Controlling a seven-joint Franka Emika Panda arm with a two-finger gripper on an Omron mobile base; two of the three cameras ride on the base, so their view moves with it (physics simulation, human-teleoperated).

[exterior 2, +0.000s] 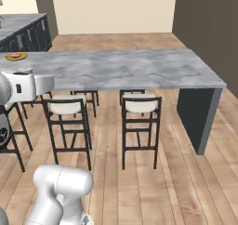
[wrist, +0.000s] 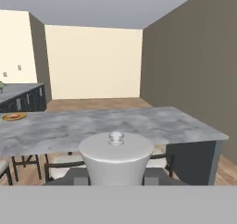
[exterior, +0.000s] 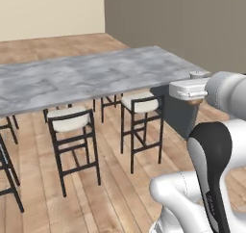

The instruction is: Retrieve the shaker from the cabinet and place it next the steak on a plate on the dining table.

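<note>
My gripper [exterior: 194,97] hangs in the air in front of the near long side of the dining table [exterior: 96,75], shut on the shaker [exterior: 197,75]. Its pale top pokes up above the hand and a bit of orange-brown body shows below. In the hand view the shaker's grey-white top [wrist: 115,156] sits close up between the dark fingers [wrist: 77,177]. The plate [exterior 2: 16,57] with its yellow-orange rim lies on the table's far left end, and the reddish steak [exterior 2: 15,56] rests on it. The same plate [wrist: 14,117] shows at the left of the hand view. Dark cabinets are in view at the back left.
Black-framed stools with pale seats [exterior: 71,120] [exterior: 140,103] stand along the table's near side. The table's dark slab leg [exterior 2: 197,117] holds up the right end. A dark counter with cabinets [exterior 2: 28,36] stands at the back left. A brown wall [wrist: 190,65] runs along the right.
</note>
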